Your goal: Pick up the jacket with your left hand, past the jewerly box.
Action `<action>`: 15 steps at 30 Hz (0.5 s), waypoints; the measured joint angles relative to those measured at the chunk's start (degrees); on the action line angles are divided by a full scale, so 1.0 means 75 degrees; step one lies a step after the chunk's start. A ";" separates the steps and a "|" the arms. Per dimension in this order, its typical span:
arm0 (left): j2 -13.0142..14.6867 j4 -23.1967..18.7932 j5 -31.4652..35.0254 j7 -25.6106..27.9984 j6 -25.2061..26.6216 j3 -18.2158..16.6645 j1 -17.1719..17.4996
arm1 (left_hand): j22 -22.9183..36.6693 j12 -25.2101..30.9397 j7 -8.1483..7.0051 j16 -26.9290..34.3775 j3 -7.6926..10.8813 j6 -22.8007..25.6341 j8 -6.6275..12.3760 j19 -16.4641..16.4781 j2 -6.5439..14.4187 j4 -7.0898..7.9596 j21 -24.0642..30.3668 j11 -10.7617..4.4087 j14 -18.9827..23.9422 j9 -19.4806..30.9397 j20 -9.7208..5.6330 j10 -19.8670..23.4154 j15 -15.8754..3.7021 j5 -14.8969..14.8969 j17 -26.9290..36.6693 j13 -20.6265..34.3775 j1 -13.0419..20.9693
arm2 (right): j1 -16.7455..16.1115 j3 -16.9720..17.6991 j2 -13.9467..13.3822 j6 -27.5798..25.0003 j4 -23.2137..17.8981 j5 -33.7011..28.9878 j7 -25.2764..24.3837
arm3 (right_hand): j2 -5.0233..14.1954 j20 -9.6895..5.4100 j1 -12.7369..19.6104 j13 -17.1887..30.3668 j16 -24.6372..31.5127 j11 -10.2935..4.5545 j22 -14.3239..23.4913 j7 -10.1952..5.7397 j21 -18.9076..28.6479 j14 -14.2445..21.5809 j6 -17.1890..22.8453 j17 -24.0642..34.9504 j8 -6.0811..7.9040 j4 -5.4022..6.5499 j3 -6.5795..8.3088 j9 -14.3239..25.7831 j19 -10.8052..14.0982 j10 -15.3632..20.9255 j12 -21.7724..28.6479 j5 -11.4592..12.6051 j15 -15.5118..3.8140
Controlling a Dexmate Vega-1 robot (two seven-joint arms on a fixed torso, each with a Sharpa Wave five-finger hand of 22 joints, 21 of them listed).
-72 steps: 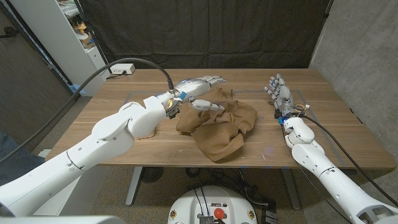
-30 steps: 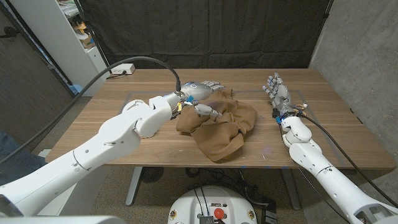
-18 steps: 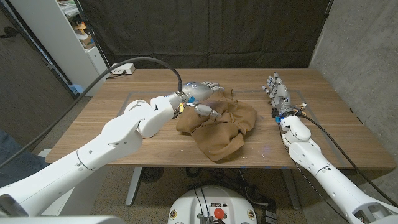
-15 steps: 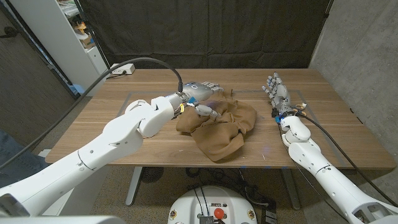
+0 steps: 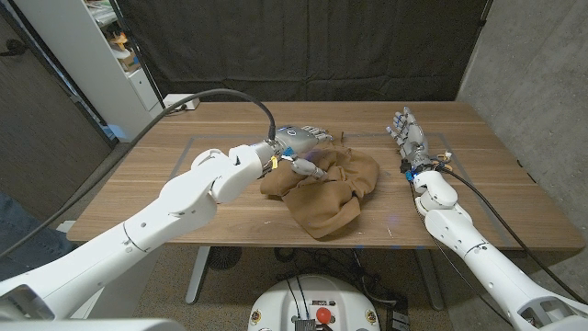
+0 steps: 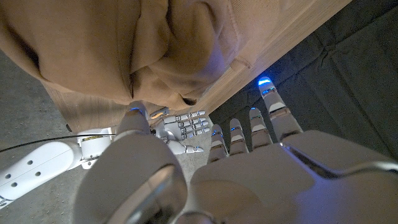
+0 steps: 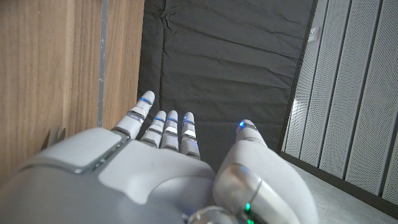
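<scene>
The jacket point(image 5: 322, 188), a crumpled tan heap, lies a little right of the head view's centre on the worktop point(image 5: 138, 198), bunched into folds that stand up enough to be pinched. The left hand point(image 5: 301, 147) sits at the heap's upper-left edge, just above centre of the frame, its fingers stretched over the cloth and its thumb tipped down onto a fold. That looks like a hand set to close on a ridge of fabric, not one that has it: in the left wrist view the fingers point(image 6: 261, 121) are spread apart and nothing is caught between them, so I judge it released, holding nothing yet.

The right hand point(image 5: 409, 136) stands upright at the right of the head view, well apart from the jacket, fingers straight and apart, grasping nothing (it seems parked out of the way, since the task belongs to the other arm).

By count: one jacket, two robot hands, one white power strip point(image 5: 184, 104) at the worktop's upper-left corner. I can make out no jewellery box.
</scene>
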 measured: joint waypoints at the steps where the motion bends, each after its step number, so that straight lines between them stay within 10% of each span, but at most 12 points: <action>1: 0.0000 0.0000 0.0029 -0.0027 0.0007 0.0000 0.0000 | 0.0000 0.0000 0.0000 0.0000 0.0000 0.0000 0.0000 0.0000 0.0000 0.0000 0.0000 0.0000 0.0000 0.0000 0.0000 0.0000 0.0000 0.0000 0.0000 0.0000 0.0000 | 0.0003 0.0000 0.0001 0.0000 0.0005 0.0000 0.0000 | 0.0000 0.0000 0.0000 0.0000 0.0000 0.0000 0.0000 0.0000 0.0000 0.0000 0.0000 0.0000 0.0000 0.0000 0.0000 0.0000 0.0000 0.0000 0.0000 0.0000 0.0000; 15: -0.0190 0.0069 0.0306 -0.0289 0.0121 0.0213 -0.0014 | -0.0038 -0.0003 0.0029 0.0000 -0.0031 0.0029 0.0000 -0.0001 0.0000 -0.0031 -0.0028 0.0000 0.0000 0.0000 -0.0001 0.0000 -0.0001 0.0000 0.0000 -0.0001 0.0060 | 0.0013 -0.0009 0.0012 0.0009 0.0057 0.0046 0.0073 | 0.0000 0.0000 0.0000 0.0000 0.0000 0.0000 0.0000 0.0000 0.0000 0.0000 -0.0001 0.0001 0.0000 0.0000 0.0000 0.0000 0.0000 0.0000 0.0000 0.0000 0.0000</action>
